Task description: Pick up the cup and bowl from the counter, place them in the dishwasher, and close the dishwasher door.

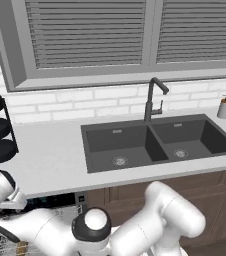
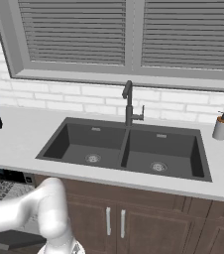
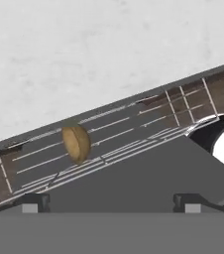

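Your gripper (image 3: 111, 202) hangs with jaws wide apart and empty above the dishwasher's wire rack (image 3: 134, 134), the brown bowl (image 3: 76, 143) lying ahead, left of centre.

A home kitchen, rendered

A long pale counter (image 1: 50, 160) runs under a window with closed grey blinds (image 2: 74, 32); a dark double sink (image 2: 126, 149) is set into it, with a tall dark tap (image 1: 154, 100) behind; the wall is white brick tile (image 1: 85, 102); a soap bottle (image 2: 221, 126) stands by the sink; brown wooden cabinet doors (image 2: 134, 218) with metal handles sit below; an open dishwasher (image 1: 60, 202) with a wire rack (image 3: 109, 134) sits under the counter.
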